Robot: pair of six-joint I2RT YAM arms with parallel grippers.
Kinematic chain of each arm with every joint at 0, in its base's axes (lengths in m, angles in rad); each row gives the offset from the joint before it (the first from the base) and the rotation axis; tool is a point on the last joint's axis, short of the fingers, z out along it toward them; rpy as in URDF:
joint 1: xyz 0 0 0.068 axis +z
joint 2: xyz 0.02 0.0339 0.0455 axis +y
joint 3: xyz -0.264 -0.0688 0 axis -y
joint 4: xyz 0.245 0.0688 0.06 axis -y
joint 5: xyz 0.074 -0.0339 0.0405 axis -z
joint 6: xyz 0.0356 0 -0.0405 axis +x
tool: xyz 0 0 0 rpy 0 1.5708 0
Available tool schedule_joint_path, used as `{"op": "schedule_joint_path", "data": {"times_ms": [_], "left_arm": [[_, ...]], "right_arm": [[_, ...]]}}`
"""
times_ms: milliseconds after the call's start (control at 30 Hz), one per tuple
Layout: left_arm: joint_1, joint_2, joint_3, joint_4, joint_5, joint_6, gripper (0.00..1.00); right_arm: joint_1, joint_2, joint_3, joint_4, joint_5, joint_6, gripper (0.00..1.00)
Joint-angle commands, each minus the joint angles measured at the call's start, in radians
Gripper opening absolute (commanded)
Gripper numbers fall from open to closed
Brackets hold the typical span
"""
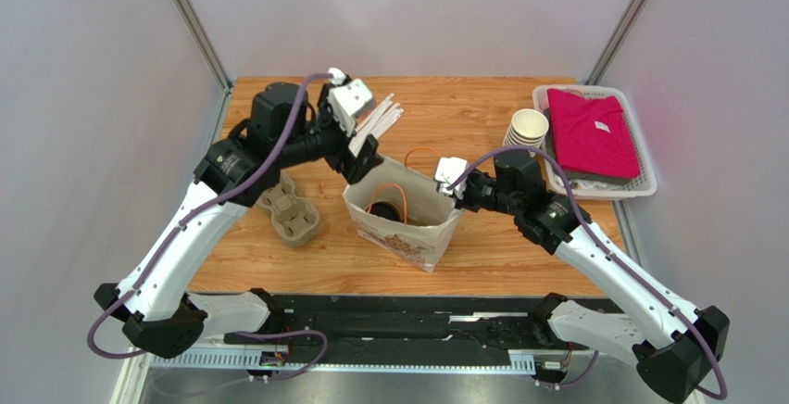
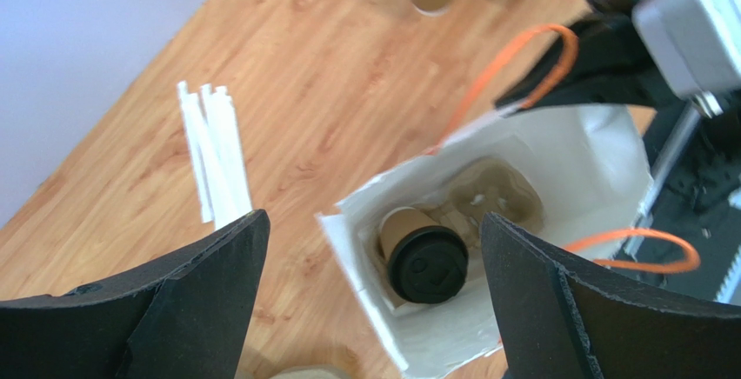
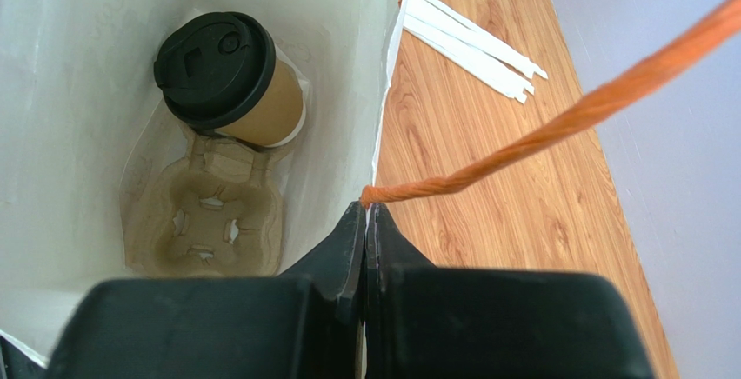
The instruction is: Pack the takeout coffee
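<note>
Top external: the white paper bag [image 1: 407, 228] with orange cord handles stands open on the wooden table [image 1: 482, 256]. My left gripper [image 1: 359, 158] hangs over its far rim and my right gripper [image 1: 452, 191] is at its right rim. A spare grey-brown pulp tray [image 1: 289, 209] lies left of the bag.

Left wrist: left gripper [image 2: 374, 222] has its fingers wide apart with nothing between them. Below it, the tan kraft paper cup [image 2: 426, 262] with a round black lid sits at the bottom of the bag. White wrapped straws [image 2: 213, 153] lie beside the bag.

Right wrist: right gripper [image 3: 365, 214] is pinched together on the bag's rim, where an orange handle meets it. The cup [image 3: 222, 75] leans tilted at one end of the pulp cup tray [image 3: 209, 222] on the bag floor
</note>
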Motion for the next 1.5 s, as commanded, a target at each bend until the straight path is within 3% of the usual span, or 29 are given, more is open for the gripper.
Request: {"op": "schedule_joint_path", "data": {"times_ms": [0, 100, 300, 433, 600, 933, 1467], "left_arm": [[0.104, 0.075, 0.107, -0.009, -0.007, -0.084, 0.99], [0.165, 0.150, 0.150, -0.012, -0.064, -0.054, 0.98], [0.293, 0.364, 0.259, -0.054, -0.064, -0.092, 0.86], [0.337, 0.544, 0.302, -0.049, -0.055, -0.062, 0.70], [0.391, 0.768, 0.471, -0.075, -0.067, -0.023, 0.56], [0.408, 1.105, 0.689, -0.031, -0.035, 0.029, 0.51], [0.393, 1.299, 0.818, 0.004, 0.016, -0.025, 0.42]], "right_arm": [[-0.044, -0.007, 0.057, -0.026, 0.023, -0.033, 0.00], [-0.078, -0.012, 0.063, -0.046, 0.034, -0.041, 0.00], [-0.130, -0.004, 0.080, -0.059, 0.100, -0.046, 0.00], [-0.168, -0.013, 0.095, -0.106, 0.116, -0.043, 0.00], [-0.196, -0.024, 0.118, -0.160, 0.150, -0.049, 0.00], [-0.199, -0.029, 0.134, -0.215, 0.207, 0.006, 0.00], [-0.201, 0.023, 0.160, -0.217, 0.209, 0.016, 0.00]]}}
